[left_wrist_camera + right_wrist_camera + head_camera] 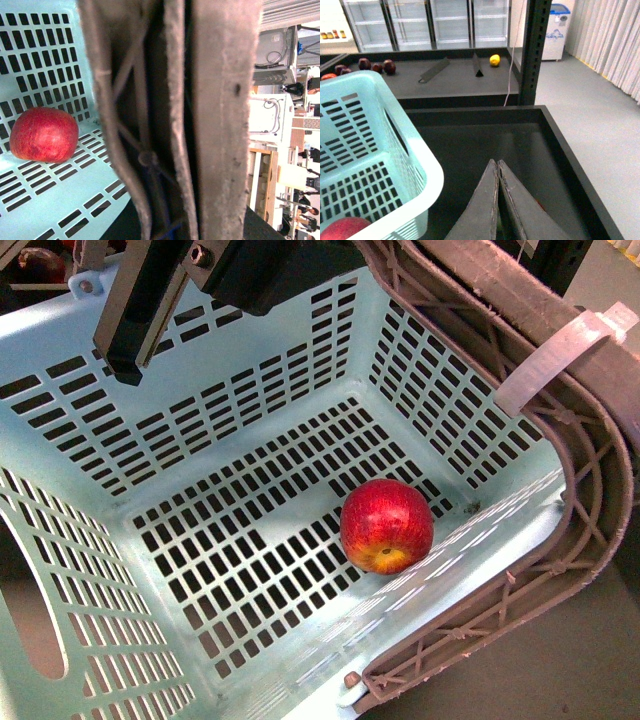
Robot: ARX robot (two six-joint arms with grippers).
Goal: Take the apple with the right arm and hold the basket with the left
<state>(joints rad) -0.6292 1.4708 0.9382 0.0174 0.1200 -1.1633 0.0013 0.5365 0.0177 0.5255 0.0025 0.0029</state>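
Apple [387,525] lay loose on the basket [80,430] floor, near the corner by the handle [600,470]. Right pincer [496,165] was closed, empty, outside the basket rim. Left pincer: couldn't tell its grip, since the handle filled its wrist view. Step looked like the left-arm basket hold. Best done firm and level, as the apple would roll on any tilt.

Your front view looks down into the basket [290,502], close. Left wrist view hugs its handle; right wrist view looks beyond it. All share the apple [387,525].
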